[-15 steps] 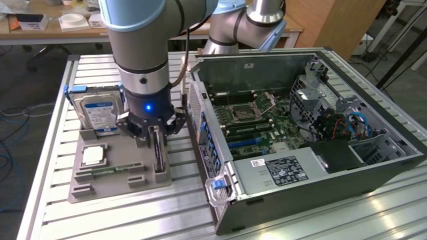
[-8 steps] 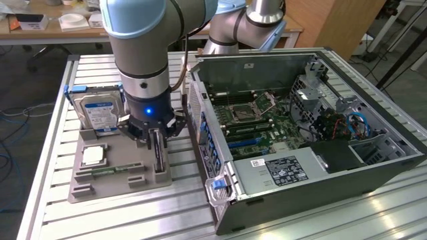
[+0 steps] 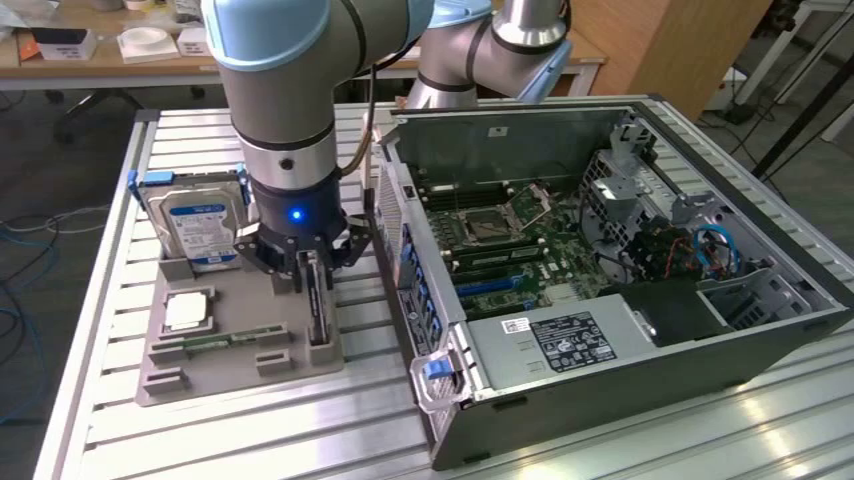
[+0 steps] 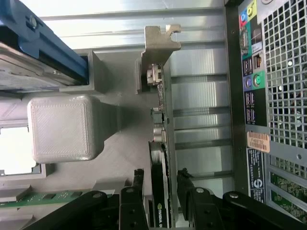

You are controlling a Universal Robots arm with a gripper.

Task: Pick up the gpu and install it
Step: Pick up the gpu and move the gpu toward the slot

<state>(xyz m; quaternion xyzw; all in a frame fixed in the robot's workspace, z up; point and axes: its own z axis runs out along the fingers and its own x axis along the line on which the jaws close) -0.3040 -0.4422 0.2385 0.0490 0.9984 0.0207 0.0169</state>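
Note:
The gpu (image 3: 318,305) is a thin dark card standing on edge in a slot of the grey holder tray (image 3: 227,378). In the wrist view the gpu (image 4: 160,139) runs edge-on, with its pale metal bracket (image 4: 159,44) at the far end. My gripper (image 3: 310,268) hangs straight over the card, lowered around its top edge. The wrist view has the gripper (image 4: 161,176) open, one black finger (image 4: 138,184) on each side of the card, with a small gap on both sides.
A silver hard drive (image 3: 198,222) with a blue label stands at the back of the tray. A processor (image 3: 187,310) and a green memory stick (image 3: 220,340) lie on it. The open computer case (image 3: 601,250) stands close on the exterior view's right.

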